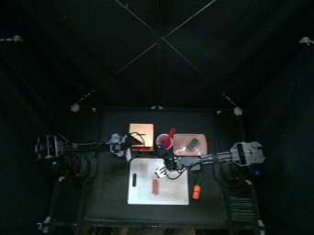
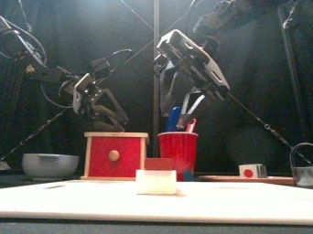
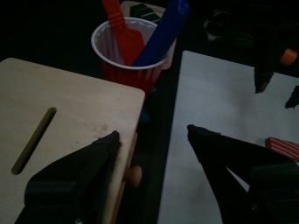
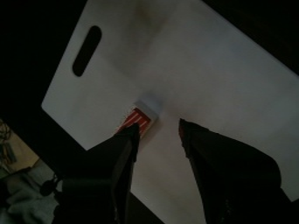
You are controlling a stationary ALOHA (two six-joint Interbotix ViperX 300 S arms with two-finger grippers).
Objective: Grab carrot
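A small orange carrot (image 1: 196, 192) lies at the lower right of the top view, apparently just off the white mat (image 1: 142, 195). The right gripper (image 1: 173, 166), jaws apart, should shift toward it, straddle it, then close. The left gripper (image 3: 149, 162) waits, jaws apart.

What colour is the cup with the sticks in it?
Red. The cup shows best in the front view.

Carrot (image 1: 196, 192) right of mat (image 1: 145, 195).
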